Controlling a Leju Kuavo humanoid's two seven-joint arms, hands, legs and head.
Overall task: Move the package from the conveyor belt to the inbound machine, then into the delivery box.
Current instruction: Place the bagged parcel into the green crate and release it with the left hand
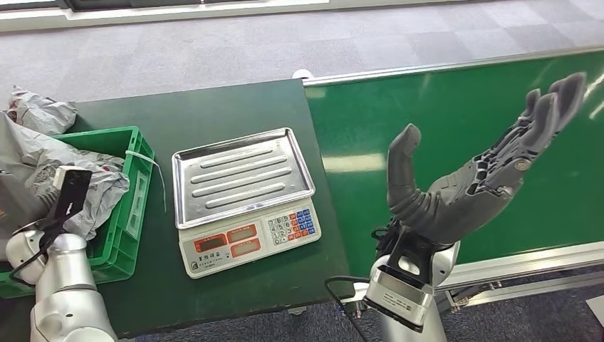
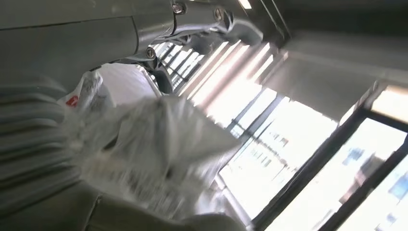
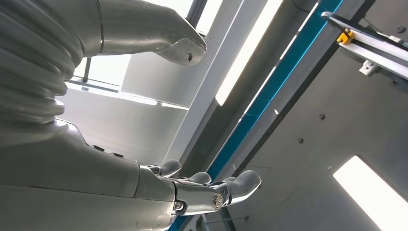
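Note:
A crinkled grey plastic package [image 2: 159, 144] lies blurred between the fingers [image 2: 202, 19] and the thumb of my left hand [image 2: 96, 38], which is letting it go. In the head view this grey package [image 1: 21, 164] is at the far left over the green delivery box [image 1: 135, 185], behind my left hand, whose fingers are out of the picture. My right hand [image 1: 470, 178] is raised over the green conveyor belt [image 1: 463, 107], palm up, fingers spread, holding nothing. The right hand [image 3: 96, 159] is also open against the ceiling. The inbound machine, a scale [image 1: 249, 239] with a steel tray [image 1: 242, 174], stands bare between box and belt.
More grey bags [image 1: 100, 189] lie in the delivery box, and another bag [image 1: 39, 110] sits behind it on the dark green table [image 1: 214, 107]. The belt's metal frame [image 1: 527, 260] runs along its near side. Grey carpet floor lies beyond.

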